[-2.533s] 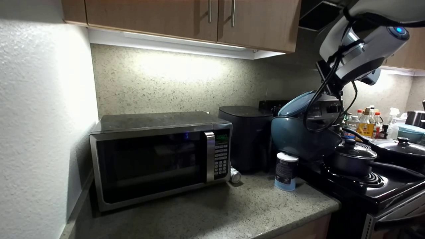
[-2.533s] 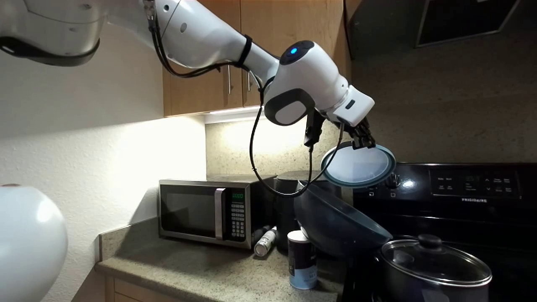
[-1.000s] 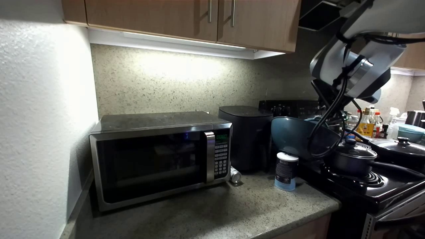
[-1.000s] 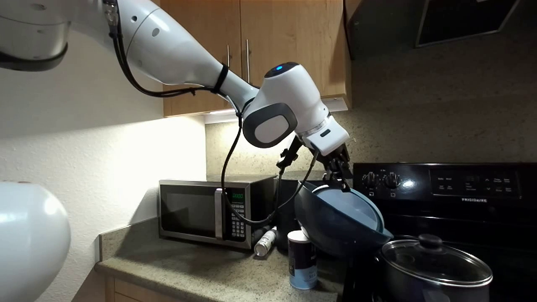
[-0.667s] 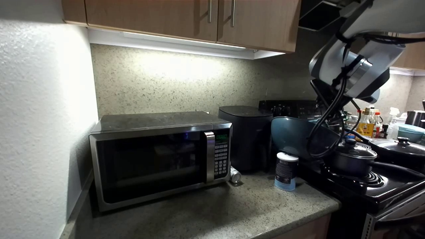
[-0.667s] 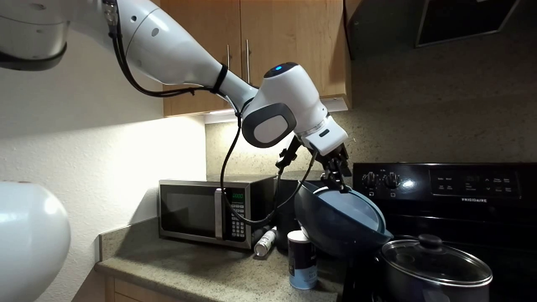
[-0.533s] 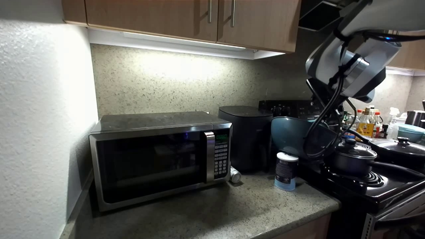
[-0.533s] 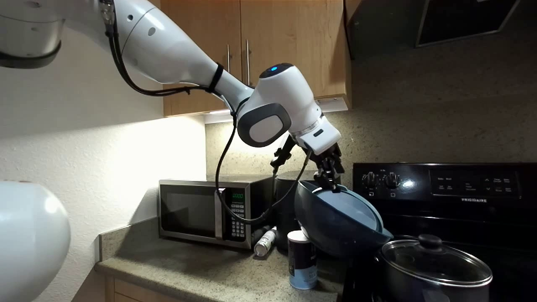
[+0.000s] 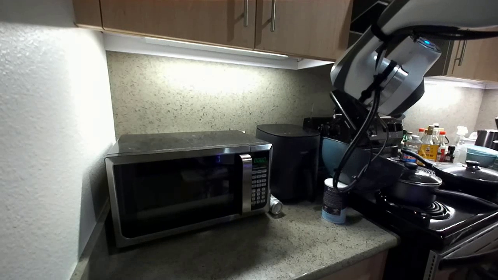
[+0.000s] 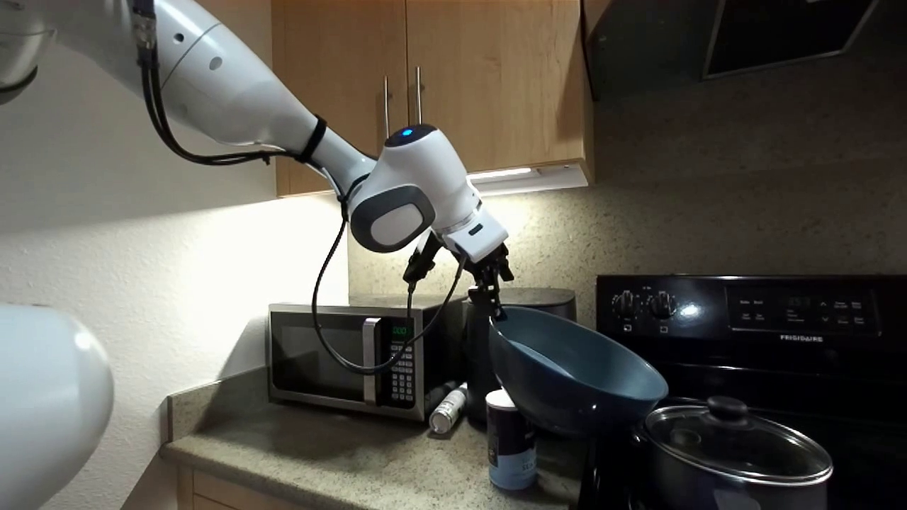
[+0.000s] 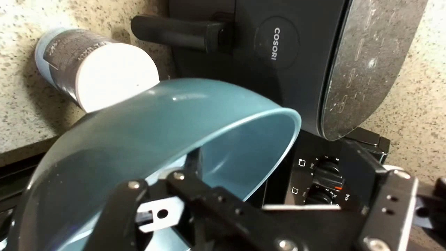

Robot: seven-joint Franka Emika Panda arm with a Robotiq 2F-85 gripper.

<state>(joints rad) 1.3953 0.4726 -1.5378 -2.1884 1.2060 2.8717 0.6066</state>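
Black two-fingered hand standing apart, at the rim of a deep, glossy teal-blue bowl.
From my station I record the hand's fingers spread wide in the wrist view; one finger overlaps the bowl's rim, though I cannot confirm contact. The bowl sits tilted, its raised side toward the black rounded COSORI appliance, its lower side beside a dark metal pot with a glass lid that stands on the black stove. A pale blue flat piece lies inside the bowl, partly hidden by its wall. I note a blue-and-dark cylindrical canister with a white lid upright on the speckled grey counter, just beside the bowl. A steel-and-black microwave stands farther along the counter.
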